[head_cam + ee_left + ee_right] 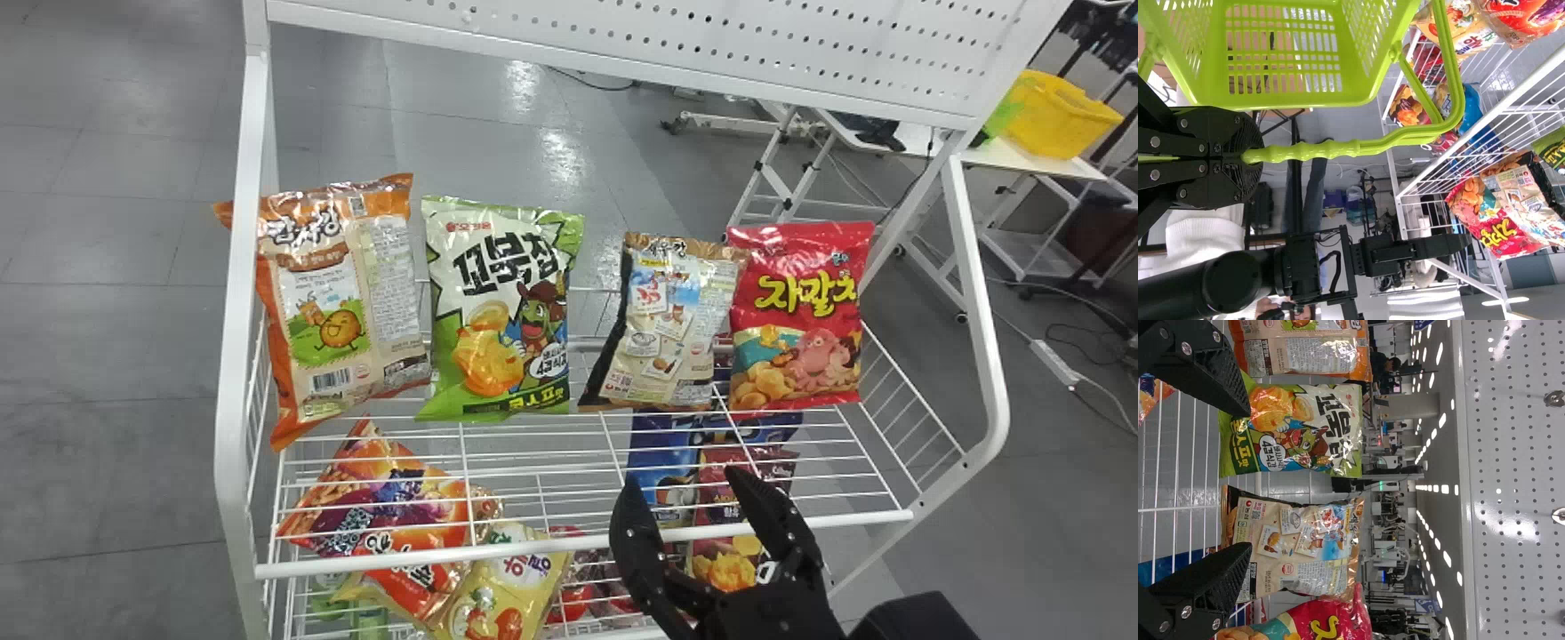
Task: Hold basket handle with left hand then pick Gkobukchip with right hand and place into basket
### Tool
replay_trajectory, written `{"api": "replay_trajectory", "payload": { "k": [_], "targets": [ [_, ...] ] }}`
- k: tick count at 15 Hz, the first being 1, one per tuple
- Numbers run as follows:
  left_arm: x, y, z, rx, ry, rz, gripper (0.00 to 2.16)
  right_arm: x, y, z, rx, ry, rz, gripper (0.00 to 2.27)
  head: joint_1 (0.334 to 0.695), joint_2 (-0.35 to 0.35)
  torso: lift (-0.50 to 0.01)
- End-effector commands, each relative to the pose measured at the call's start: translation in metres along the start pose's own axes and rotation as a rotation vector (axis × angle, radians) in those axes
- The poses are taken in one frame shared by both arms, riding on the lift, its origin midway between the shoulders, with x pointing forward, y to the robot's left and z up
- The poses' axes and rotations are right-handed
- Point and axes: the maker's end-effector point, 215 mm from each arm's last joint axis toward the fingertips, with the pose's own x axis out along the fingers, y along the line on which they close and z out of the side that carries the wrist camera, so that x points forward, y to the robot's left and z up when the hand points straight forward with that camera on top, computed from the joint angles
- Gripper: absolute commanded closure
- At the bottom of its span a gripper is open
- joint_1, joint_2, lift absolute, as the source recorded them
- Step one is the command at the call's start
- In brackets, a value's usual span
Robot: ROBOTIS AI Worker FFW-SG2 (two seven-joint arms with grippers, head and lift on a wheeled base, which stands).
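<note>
Bright light is reaching the rack (356, 563)
Ceiling lights (1445, 489) are glowing beyond it; glare is whitening the floor (562, 156) behind it, seemingly from overhead.

A white wire shelf (533, 547) carries four snack bags (507, 311) in a row.

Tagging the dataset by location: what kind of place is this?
Probably a lab or workshop with a mock shop display, not a real store. A wire rack holds snack bags, there is a green shopping basket, and a wheeled work table stands on the grey floor behind.
</note>
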Motion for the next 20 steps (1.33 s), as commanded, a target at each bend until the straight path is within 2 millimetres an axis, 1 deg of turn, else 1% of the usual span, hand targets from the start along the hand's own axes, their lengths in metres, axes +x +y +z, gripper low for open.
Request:
{"api": "replay_trajectory", "payload": {
  "k": [1,9,11,13,17,18,20],
  "targets": [
    [0.0,0.0,0.0,-0.003,-0.001,-0.002,1.4,0.0,0.0,0.0,0.0,-0.001,-0.002,0.12,0.695,-0.35,-0.032],
    [0.0,0.0,-0.001,-0.006,0.0,-0.003,1.4,0.0,0.0,0.001,0.0,-0.002,-0.002,0.12,0.695,-0.35,-0.032],
    [0.002,0.0,-0.002,-0.008,0.003,-0.005,1.4,0.006,0.003,0.001,0.011,-0.002,-0.002,0.13,0.695,-0.35,-0.032],
    [0.004,-0.001,-0.005,-0.012,0.01,-0.009,1.4,0.024,0.01,-0.002,0.019,0.015,0.001,0.13,0.695,-0.35,-0.032],
    [0.006,0.004,-0.001,-0.007,0.013,-0.001,1.4,0.054,0.012,0.003,0.016,0.01,-0.01,0.13,0.695,-0.35,-0.032],
    [0.006,0.005,-0.002,-0.007,0.015,0.001,1.4,0.066,0.014,-0.001,0.015,0.018,-0.006,0.13,0.695,-0.35,-0.032],
    [0.005,0.006,-0.002,-0.006,0.016,0.007,1.4,0.089,0.021,-0.002,-0.001,0.011,-0.002,0.13,0.695,-0.35,-0.032]
  ]
}}
